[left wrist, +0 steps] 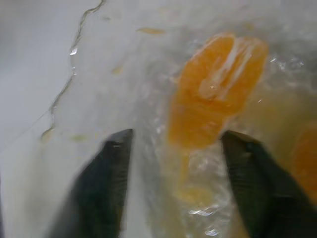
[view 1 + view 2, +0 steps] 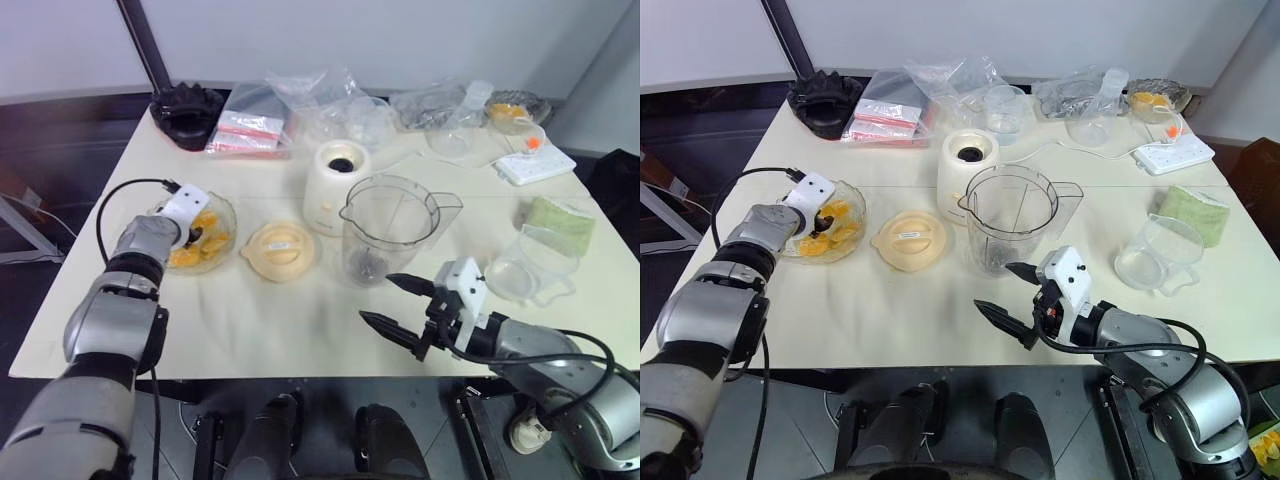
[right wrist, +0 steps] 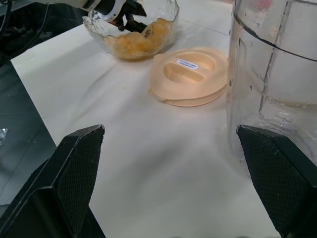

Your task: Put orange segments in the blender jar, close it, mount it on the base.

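Orange segments (image 1: 213, 94), glossy peeled pieces, lie in the wavy-rimmed glass bowl (image 2: 850, 235); the left gripper (image 1: 176, 163) straddles one with fingers apart, not yet gripping. Pick-up seems under way: next, close and carry to the clear plastic blender jar (image 2: 1012, 215). The right gripper (image 2: 1015, 300) waits wide open.

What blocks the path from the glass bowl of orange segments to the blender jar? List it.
Only the lid lies flat on the table between the glass bowl of orange segments and the blender jar. It is low; a lifted carry should clear it.
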